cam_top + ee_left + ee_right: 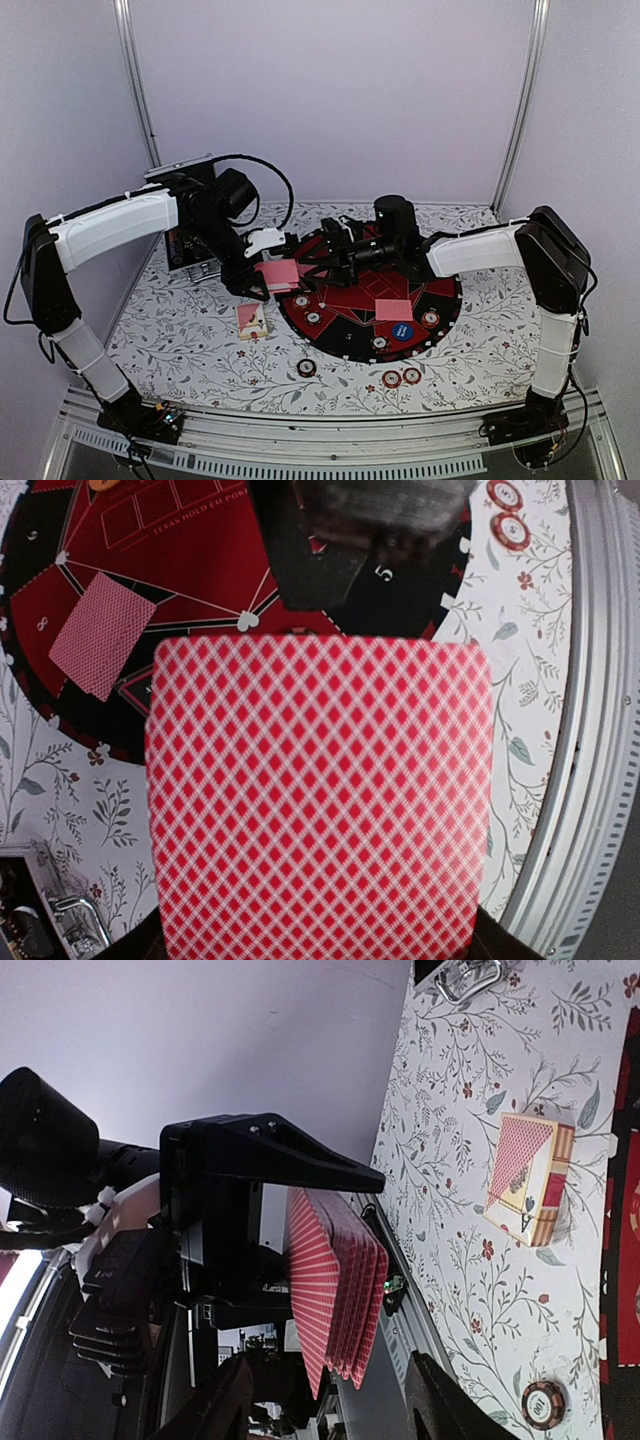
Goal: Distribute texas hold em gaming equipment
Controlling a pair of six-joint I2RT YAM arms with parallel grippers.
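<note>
My left gripper (262,282) is shut on a fanned stack of pink-backed playing cards (279,274). That stack (320,800) fills the left wrist view and hides the jaws. In the right wrist view the fan (335,1290) hangs below the left gripper's black finger (290,1155). My right gripper (312,262) faces the stack with its fingers (445,1400) open, and the cards' edge lies just beyond their tips. One card (393,309) lies face down on the round red-and-black mat (445,300), along with a blue button (404,330) and several chips (313,318).
A card box (252,319) lies on the floral cloth left of the mat. Three chips (306,368) (390,379) (411,375) sit near the front edge. The black case (185,245) stands at the back left. An orange button (105,483) shows on the mat.
</note>
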